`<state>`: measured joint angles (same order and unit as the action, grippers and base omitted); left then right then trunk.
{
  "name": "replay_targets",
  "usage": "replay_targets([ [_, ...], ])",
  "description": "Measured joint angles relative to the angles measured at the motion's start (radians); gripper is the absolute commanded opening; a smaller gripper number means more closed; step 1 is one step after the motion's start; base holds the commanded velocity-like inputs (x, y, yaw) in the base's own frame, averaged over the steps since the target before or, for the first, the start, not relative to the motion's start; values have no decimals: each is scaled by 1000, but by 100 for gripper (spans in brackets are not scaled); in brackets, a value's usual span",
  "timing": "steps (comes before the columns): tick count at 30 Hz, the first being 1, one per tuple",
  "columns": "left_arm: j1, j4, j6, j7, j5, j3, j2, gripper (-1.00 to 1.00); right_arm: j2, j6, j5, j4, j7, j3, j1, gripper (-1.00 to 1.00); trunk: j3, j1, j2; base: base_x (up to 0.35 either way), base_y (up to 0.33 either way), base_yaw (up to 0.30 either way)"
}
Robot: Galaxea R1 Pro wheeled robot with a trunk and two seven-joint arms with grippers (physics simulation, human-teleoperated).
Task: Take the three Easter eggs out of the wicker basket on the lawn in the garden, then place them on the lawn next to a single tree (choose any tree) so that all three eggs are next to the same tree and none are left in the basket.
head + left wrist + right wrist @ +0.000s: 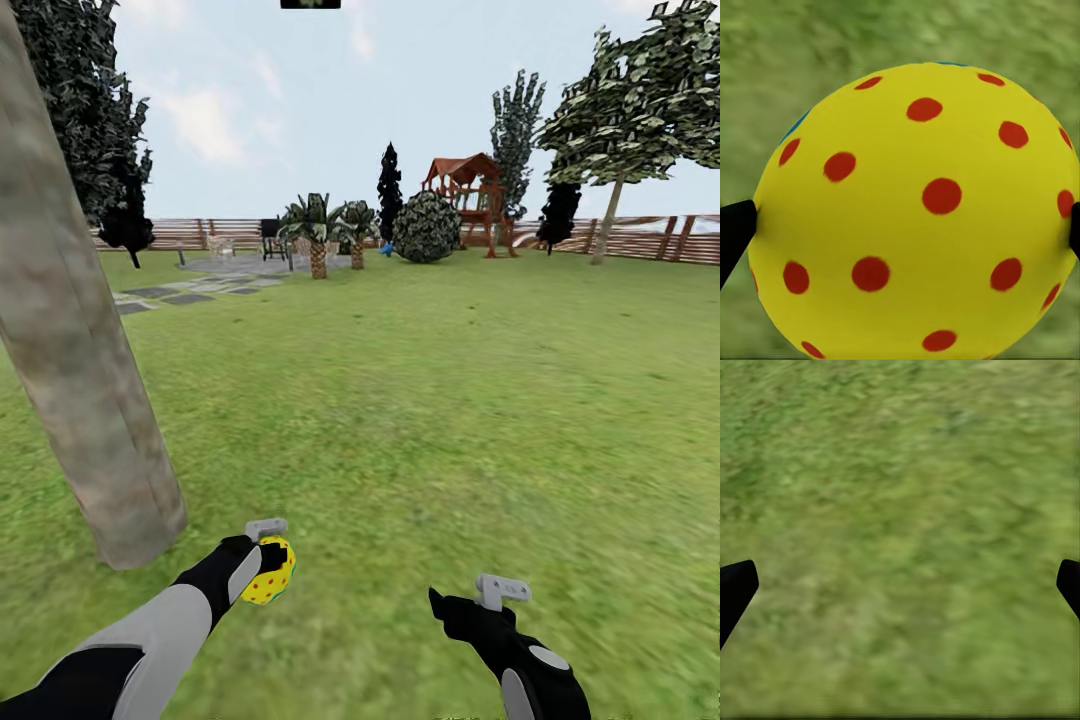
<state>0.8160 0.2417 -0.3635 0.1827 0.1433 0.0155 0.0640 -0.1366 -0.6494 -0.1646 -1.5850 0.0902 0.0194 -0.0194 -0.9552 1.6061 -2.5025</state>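
A yellow Easter egg (pixel 270 572) with red dots is held in my left gripper (pixel 268 560), which is shut on it just right of the base of a thick grey-brown tree (pixel 70 340) trunk. Up close in the left wrist view, the egg (pixel 919 214) sits between two black fingertips (pixel 733 232) above the lawn (pixel 810 45). My right gripper (pixel 455 605) hangs open over bare lawn (pixel 420 400), its black fingertips (pixel 735 589) far apart with only grass (pixel 900 532) between them. The wicker basket is out of view.
Far back stand short palms (pixel 318 235), a round shrub (pixel 426 228), a wooden playset (pixel 470 195), a slatted fence (pixel 640 238) and stone paving slabs (pixel 190 292). Another leafy tree (pixel 612 200) grows at the back right. Open grass stretches ahead.
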Motion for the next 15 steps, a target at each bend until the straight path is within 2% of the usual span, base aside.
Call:
replay_targets([
  [8,0,0,0,0,0,0,0,-100,0,0,0,0,0,1,0,100,-31,4,-2,0,0,0],
  [12,0,1,0,0,0,0,0,-100,0,0,0,0,0,1,0,100,-31,4,-2,0,0,0],
  [15,0,1,0,0,0,0,0,-100,0,1,0,0,-1,1,0,100,-43,5,-3,0,0,0],
])
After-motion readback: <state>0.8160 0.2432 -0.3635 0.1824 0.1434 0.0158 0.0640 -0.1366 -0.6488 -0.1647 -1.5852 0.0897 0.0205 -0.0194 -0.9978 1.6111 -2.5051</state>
